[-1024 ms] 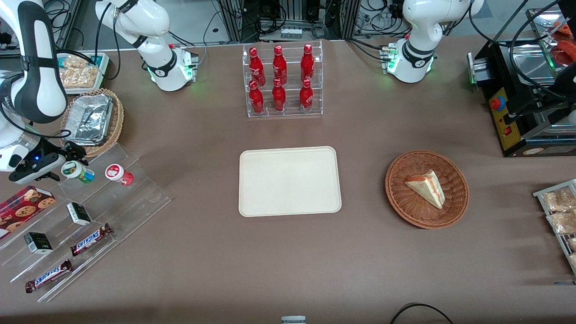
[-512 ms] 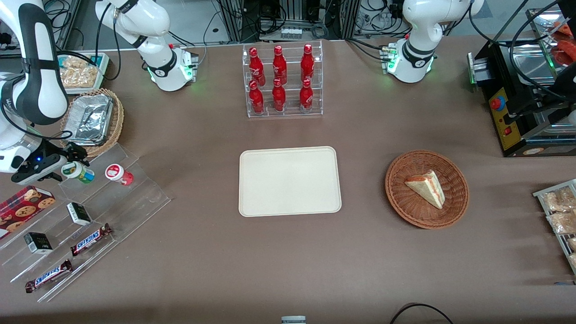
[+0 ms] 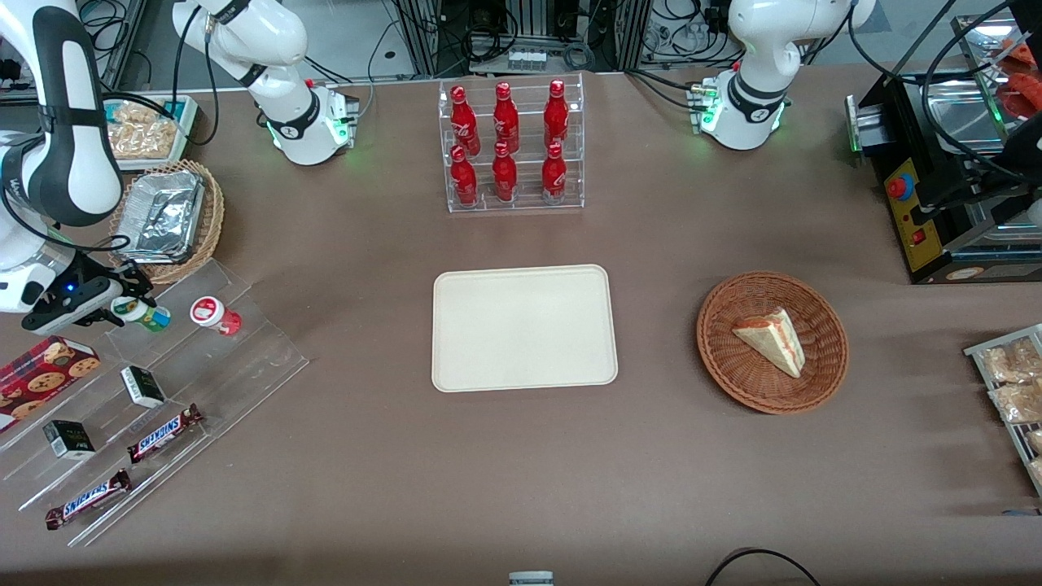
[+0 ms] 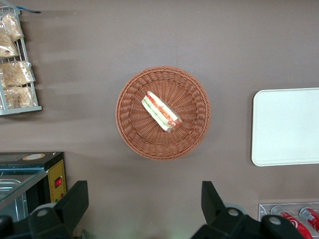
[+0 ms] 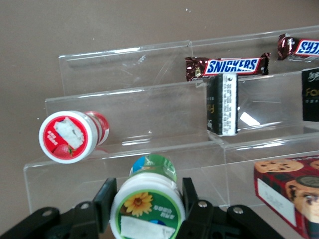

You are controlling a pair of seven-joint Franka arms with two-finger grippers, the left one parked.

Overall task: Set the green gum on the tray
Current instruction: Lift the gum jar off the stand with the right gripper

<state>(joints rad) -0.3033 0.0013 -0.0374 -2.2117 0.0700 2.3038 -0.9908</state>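
The green gum (image 3: 140,313) lies on its side on the top step of a clear acrylic shelf (image 3: 244,342) at the working arm's end of the table. Its white lid with a sunflower label faces the right wrist camera (image 5: 147,206). My gripper (image 3: 120,303) has come over the lid end. Its black fingers (image 5: 105,198) touch the lid on both sides, so the gripper (image 5: 147,196) is shut on the gum. The red-lidded canister (image 3: 213,314) lies beside it on the next step down. The cream tray (image 3: 523,328) sits bare at the table's middle and also shows in the left wrist view (image 4: 286,127).
Lower shelf steps hold Snickers bars (image 3: 163,433) and small dark boxes (image 3: 142,386), and the top step a cookie box (image 3: 45,370). A foil container in a wicker basket (image 3: 163,216) stands next to the gripper. A cola bottle rack (image 3: 511,146) and a basket with a sandwich (image 3: 772,342) flank the tray.
My gripper has closed on the green gum's lid, covering more of it in the front view. The gum has shifted slightly toward the gripper.
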